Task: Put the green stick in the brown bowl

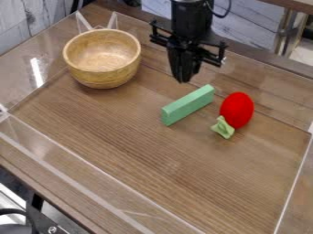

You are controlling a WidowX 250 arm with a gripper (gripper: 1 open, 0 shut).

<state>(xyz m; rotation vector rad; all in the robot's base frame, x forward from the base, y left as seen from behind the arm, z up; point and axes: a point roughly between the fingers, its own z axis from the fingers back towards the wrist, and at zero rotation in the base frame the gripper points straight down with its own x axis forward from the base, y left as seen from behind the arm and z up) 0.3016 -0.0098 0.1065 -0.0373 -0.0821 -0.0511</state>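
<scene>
Green stick (188, 104) lies flat (diagonal) — upper end toward gripper (184, 75).

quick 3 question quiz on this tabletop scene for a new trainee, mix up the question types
1. True or false: the green stick is already inside the brown bowl.
2. Multiple choice: what lies nearest the red strawberry toy? A) the brown bowl B) the green stick C) the front edge of the wooden table
3. Short answer: is the pincer holding anything?

Key
1. False. The stick lies flat on the table, to the right of the bowl as the camera sees it, and the bowl looks empty.
2. B
3. No. It hangs above the stick's far end with nothing between its fingers.
</scene>
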